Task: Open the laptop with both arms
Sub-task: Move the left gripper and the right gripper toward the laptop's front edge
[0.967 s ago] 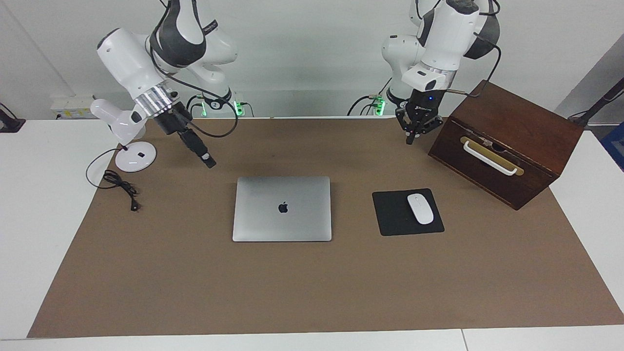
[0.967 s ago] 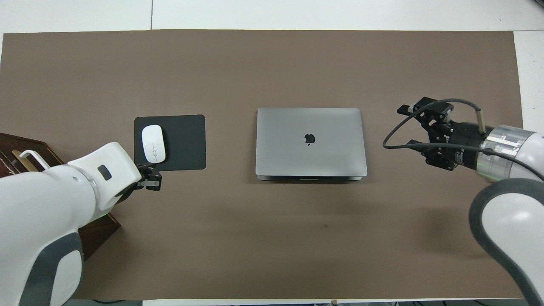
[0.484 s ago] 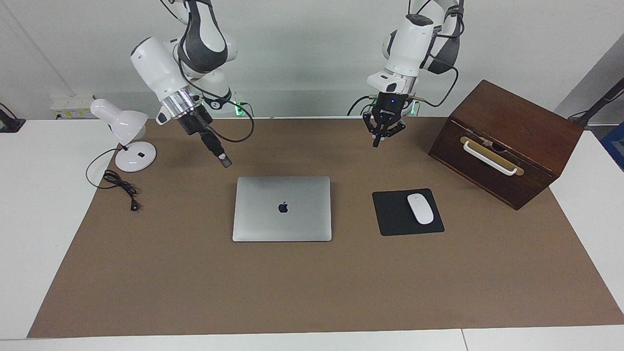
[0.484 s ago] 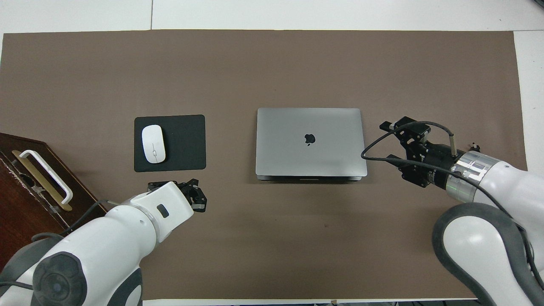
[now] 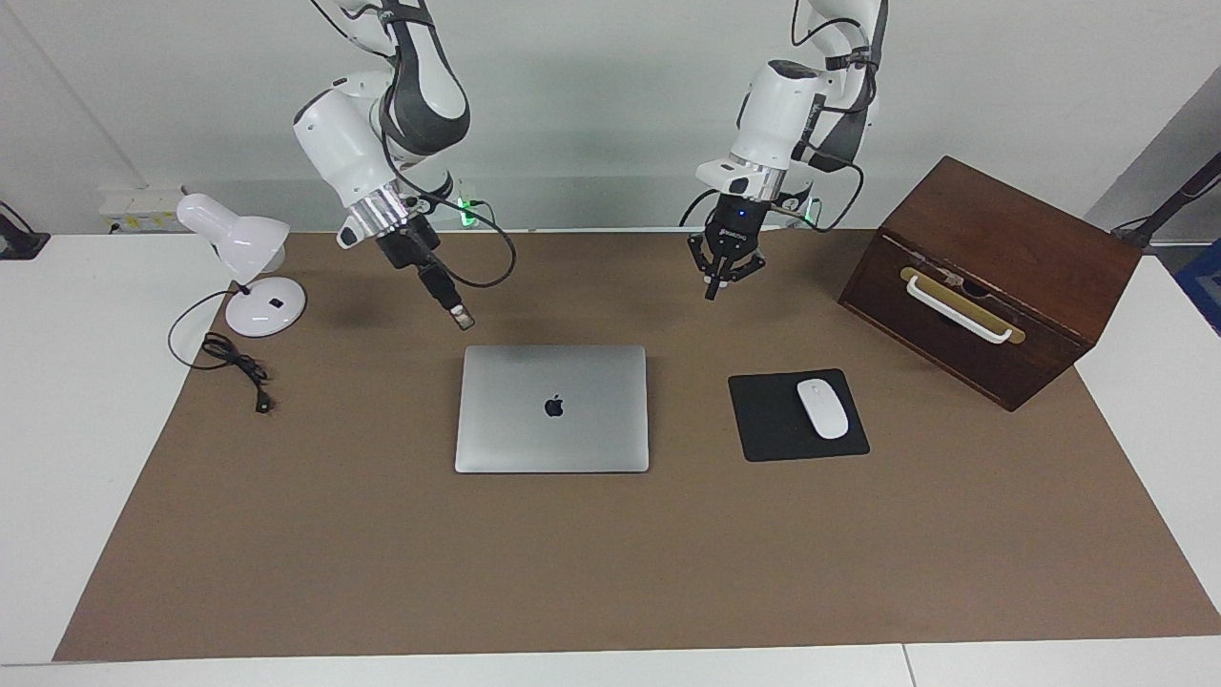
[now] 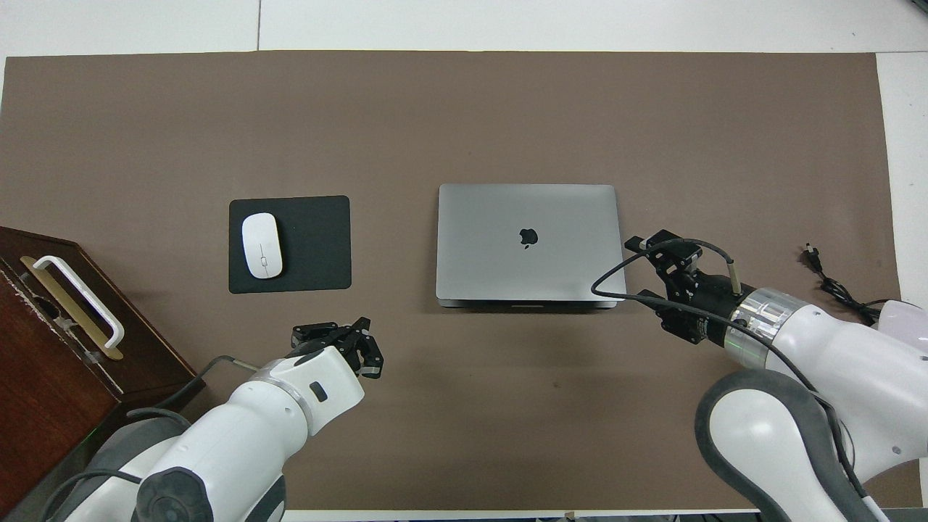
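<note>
The laptop [image 5: 551, 408] is seen closed and flat at the centre of the facing frame, on the brown mat [image 5: 610, 572] that covers the table [image 5: 57, 401]; in the overhead frame it is found just right of centre [image 6: 528, 243], its lid logo facing up.

The left end effector [image 5: 711, 291] is held in the air at the upper middle of the facing frame, over bare mat, up and to the right of the laptop and clear of it; its fingertips are pressed together into a point and nothing is pinched. In the overhead frame it appears at the lower left of centre [image 6: 366, 355].

The right end effector [image 5: 462, 320] is held at the upper left of centre in the facing frame, over the mat just above the laptop's upper left corner and apart from it. In the overhead frame it is seen just beside the laptop's right edge [image 6: 641, 270], its fingers spread, with nothing between them.

A black mouse pad [image 5: 773, 429] carrying a white mouse [image 5: 822, 408] is placed right of the laptop in the facing frame, a wooden box [image 5: 992, 277] at the upper right, and a white lamp [image 5: 238, 267] with its cord [image 5: 234, 367] at the upper left
</note>
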{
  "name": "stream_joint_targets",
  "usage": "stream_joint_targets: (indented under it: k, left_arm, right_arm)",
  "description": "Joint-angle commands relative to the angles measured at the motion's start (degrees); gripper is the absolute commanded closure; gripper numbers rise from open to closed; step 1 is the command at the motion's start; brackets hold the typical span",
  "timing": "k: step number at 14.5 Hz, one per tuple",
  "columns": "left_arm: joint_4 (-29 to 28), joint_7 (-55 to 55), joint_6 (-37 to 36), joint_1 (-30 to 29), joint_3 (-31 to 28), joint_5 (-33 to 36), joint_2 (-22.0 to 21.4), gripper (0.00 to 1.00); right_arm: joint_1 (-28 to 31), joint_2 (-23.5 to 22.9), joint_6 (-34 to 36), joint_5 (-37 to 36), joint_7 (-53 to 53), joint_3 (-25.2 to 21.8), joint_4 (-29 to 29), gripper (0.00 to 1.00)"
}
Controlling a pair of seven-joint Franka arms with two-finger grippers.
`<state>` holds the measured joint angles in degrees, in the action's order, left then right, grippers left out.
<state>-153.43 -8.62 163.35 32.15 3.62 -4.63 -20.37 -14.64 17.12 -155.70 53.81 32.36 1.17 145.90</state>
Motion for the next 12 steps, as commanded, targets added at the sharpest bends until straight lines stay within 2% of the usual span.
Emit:
stream_joint_targets:
  k: [1,5,9,12]
  left_arm:
    - [-0.6,-0.2,9.9,3.3,-0.8,-0.6,6.7,1.00]
    - [-0.6,0.4,19.9,6.2,-0.9,-0.6,13.6,1.00]
    - [-0.6,0.7,22.8,7.5,-0.9,-0.6,15.7,1.00]
    - [-0.6,2.8,28.5,8.5,-1.0,-0.6,19.0,1.00]
  right_arm:
    - [-1.9,0.1,-3.5,2.3,0.3,0.1,1.8,0.05]
    - [-6.3,-3.7,-10.0,9.5,-3.1,0.1,1.8,0.05]
    - [-7.8,-6.0,-11.7,16.8,-10.2,0.1,1.3,0.05]
    - [-8.1,-7.0,-12.5,19.1,-11.7,0.2,1.0,0.05]
